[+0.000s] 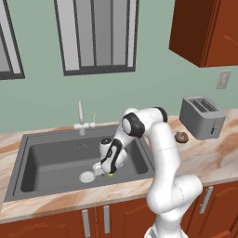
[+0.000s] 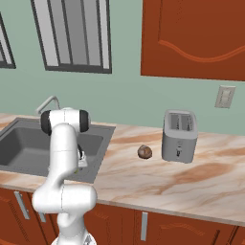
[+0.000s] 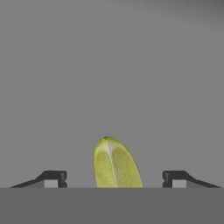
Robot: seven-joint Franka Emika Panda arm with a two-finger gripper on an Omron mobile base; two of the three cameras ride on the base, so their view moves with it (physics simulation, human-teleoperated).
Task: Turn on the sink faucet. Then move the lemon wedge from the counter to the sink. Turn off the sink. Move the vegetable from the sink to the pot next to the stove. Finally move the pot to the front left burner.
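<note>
- Gripper [image 3: 114, 179] is low inside the sink [image 1: 28, 160], with the lemon wedge [image 3: 114, 166] between its two fingertips [image 3: 54, 178]; clear gaps show on both sides of the wedge, so the jaws are spread and nothing is clamped yet.
- From the left base view, the wedge [image 1: 110, 175] lies on the basin floor just right of the round drain [image 1: 86, 176], under the hand.
- Risk, as I judge it: the wedge is small and tapered (a pointed tip faces away from the hand), so closing fingers could squeeze it out forward or sideways instead of pinning it.
- If it skids left, it may end up on the drain, where the finger ends would find it harder to get under.
- Fingers set too low could scrape the basin floor as they close; set too high, they would catch only the thin upper edge and lose it on the lift.
- Lifting out, the arm must clear the sink's right wall and the tabletop [image 1: 204, 160] edge; a knock there could shake a weak hold loose.
- Faucet [image 1: 82, 118] stands at the far rim; whether water runs I cannot tell.
</note>
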